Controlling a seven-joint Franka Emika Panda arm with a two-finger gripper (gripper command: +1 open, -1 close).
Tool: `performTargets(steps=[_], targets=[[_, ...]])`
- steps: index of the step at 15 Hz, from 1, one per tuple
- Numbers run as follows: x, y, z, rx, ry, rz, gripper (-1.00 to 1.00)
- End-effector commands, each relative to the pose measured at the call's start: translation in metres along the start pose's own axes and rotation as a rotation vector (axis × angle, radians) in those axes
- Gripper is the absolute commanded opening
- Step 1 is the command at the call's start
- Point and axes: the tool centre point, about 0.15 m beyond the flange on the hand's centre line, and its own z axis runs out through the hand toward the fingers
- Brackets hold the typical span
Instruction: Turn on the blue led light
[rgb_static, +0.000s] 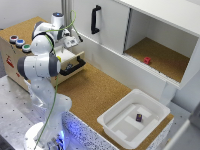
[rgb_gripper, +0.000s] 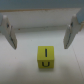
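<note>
The blue led light (rgb_static: 19, 43), a small round blue button with a pale rim, sits on top of the wooden box (rgb_static: 10, 55) at the exterior view's left. It lies between a darker reddish button (rgb_static: 13, 38) and a green button (rgb_static: 26, 48). My gripper (rgb_static: 74, 42) hangs over the open drawer, to the exterior view's right of the buttons and apart from them. In the wrist view the gripper (rgb_gripper: 41, 36) is open, and its fingers (rgb_gripper: 7, 30) stand either side of a yellow cube (rgb_gripper: 45, 57) on a pale floor. It holds nothing.
The drawer with a black handle (rgb_static: 74, 66) stands pulled out of the box. A white cabinet with a black door handle (rgb_static: 95, 19) has an open compartment holding a red block (rgb_static: 147, 60). A white bin (rgb_static: 120, 107) holds a small dark block (rgb_static: 139, 117).
</note>
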Motion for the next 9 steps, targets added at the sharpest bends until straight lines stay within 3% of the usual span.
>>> performTargets(steps=[1,4,9], targets=[[-0.003,-0.021,-0.056,-0.043,-0.024,0.035,1.0],[0.006,-0.042,-0.083,-0.051,-0.03,0.113,1.0],[0.053,-0.093,-0.137,-0.048,-0.171,0.239,1.0]])
